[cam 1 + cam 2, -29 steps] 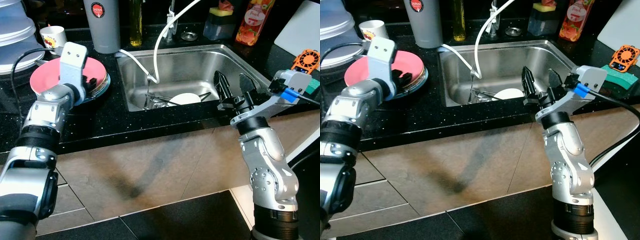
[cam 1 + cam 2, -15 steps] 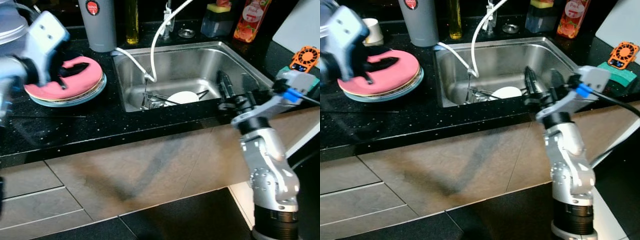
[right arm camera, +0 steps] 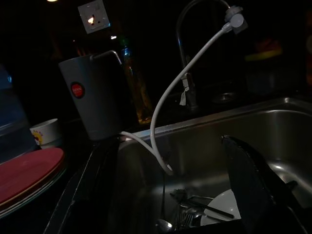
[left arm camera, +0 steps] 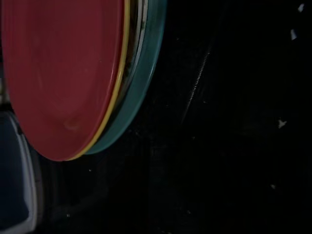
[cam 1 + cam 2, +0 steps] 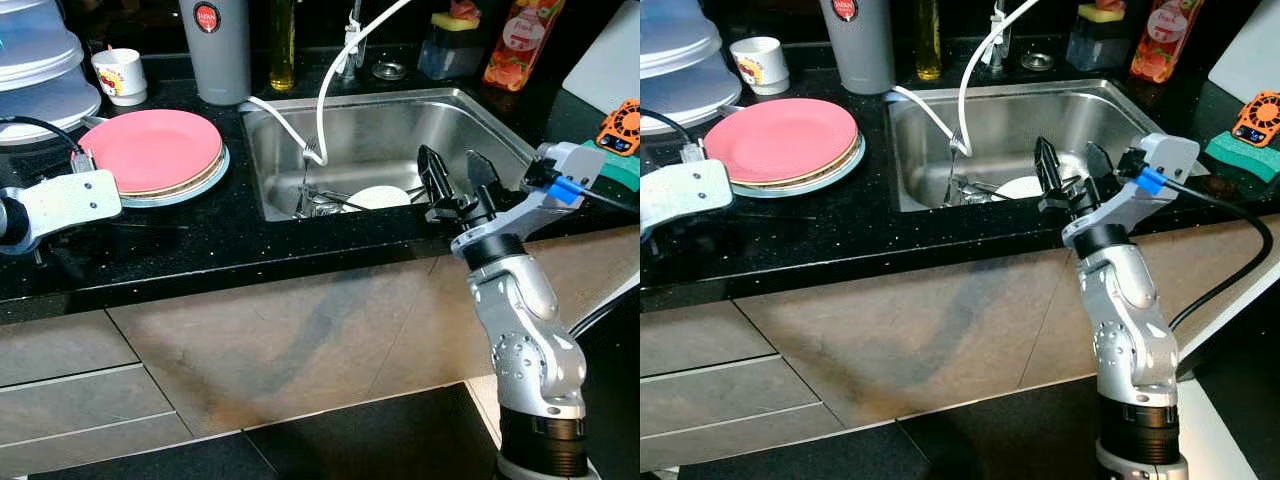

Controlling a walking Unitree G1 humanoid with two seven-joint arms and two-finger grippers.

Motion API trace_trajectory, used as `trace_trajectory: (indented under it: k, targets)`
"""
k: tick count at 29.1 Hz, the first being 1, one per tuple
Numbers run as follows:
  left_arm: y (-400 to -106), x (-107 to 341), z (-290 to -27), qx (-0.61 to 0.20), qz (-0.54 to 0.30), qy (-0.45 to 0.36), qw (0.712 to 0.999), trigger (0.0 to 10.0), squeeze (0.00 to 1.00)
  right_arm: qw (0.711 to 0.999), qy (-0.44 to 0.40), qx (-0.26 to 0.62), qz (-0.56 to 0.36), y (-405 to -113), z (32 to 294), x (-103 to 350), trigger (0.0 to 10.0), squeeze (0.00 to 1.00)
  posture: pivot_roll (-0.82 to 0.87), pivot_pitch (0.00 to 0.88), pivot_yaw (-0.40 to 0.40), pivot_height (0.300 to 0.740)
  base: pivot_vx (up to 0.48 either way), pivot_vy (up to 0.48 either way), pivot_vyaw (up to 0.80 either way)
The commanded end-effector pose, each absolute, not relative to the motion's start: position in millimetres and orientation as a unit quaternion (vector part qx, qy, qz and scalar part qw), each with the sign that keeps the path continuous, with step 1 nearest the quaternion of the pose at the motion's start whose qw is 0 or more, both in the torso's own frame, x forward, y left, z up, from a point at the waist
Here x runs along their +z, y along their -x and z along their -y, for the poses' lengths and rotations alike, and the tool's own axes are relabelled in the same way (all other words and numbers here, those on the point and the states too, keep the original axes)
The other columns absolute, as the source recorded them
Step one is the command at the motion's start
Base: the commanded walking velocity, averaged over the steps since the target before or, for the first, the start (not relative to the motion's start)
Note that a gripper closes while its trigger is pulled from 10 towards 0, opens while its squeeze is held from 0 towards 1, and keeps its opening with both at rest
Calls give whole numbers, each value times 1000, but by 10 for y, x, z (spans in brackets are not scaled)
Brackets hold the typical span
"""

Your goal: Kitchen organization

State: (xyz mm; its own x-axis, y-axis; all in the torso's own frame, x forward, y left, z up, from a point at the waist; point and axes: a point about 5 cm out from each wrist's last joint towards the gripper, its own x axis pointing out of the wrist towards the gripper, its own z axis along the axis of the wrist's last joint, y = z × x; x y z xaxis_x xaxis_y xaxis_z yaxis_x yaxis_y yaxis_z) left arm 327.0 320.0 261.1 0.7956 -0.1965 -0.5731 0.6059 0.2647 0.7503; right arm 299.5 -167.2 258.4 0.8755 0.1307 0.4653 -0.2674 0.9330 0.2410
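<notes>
Lying in the near-middle part of the stainless steel sink, the round white plate is nearer the right gripper, whose fingers are spread wide, empty, at the near rim.

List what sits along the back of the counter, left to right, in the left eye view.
White cup → grey jug → oil bottle → sponge holder → orange drink bottle.
</notes>
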Motion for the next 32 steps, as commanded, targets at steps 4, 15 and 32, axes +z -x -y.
trace_trajectory:
  k: [4, 15, 32]
  targets:
    - [-3388, 2530, -3101, -236, -172, -560, 775, 10000, 0, 956, -147, 104, 233, -2985, 1687, 2601, 10000, 0, 149, 71, 6, 740, 0, 0, 0]
    - [-3292, 2399, -3111, -279, -197, -486, 805, 10000, 0, 955, -147, 112, 231, -3008, 1665, 2601, 10000, 0, 152, 65, -5, 740, 0, 0, 0]
    - [-3312, 2528, -3451, -169, -192, -154, 954, 10000, 0, 956, -147, 113, 230, -3006, 1668, 2593, 10000, 0, 155, 73, -6, 740, 0, 0, 0]
